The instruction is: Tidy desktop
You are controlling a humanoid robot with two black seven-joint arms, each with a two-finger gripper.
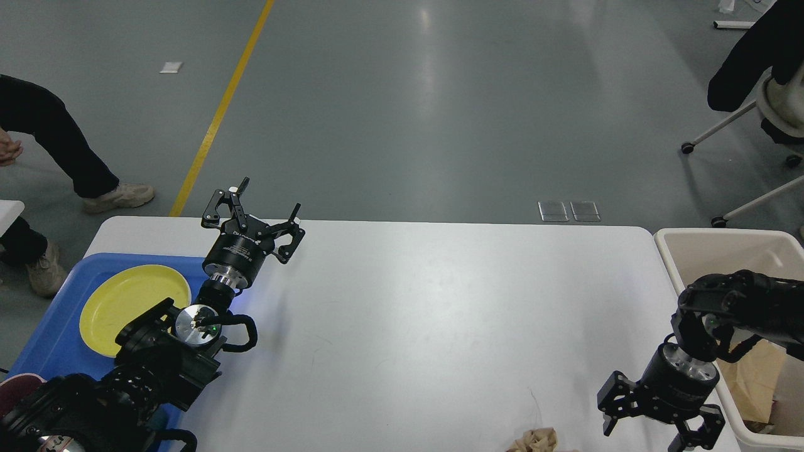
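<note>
The white desktop (440, 301) fills the middle of the head view. A crumpled brown paper wad (534, 441) lies at its front edge, partly cut off by the frame. My right gripper (647, 433) hangs over the desktop's front right corner, just right of the wad, fingers spread open and empty. My left gripper (267, 199) is open and empty above the desktop's back left part, next to the blue tray (44, 351).
A yellow plate (135, 304) lies in the blue tray. A beige bin (710, 251) stands off the desktop's right edge with brown paper (757, 383) inside. A person's legs stand at the far left and a wheeled chair at the far right.
</note>
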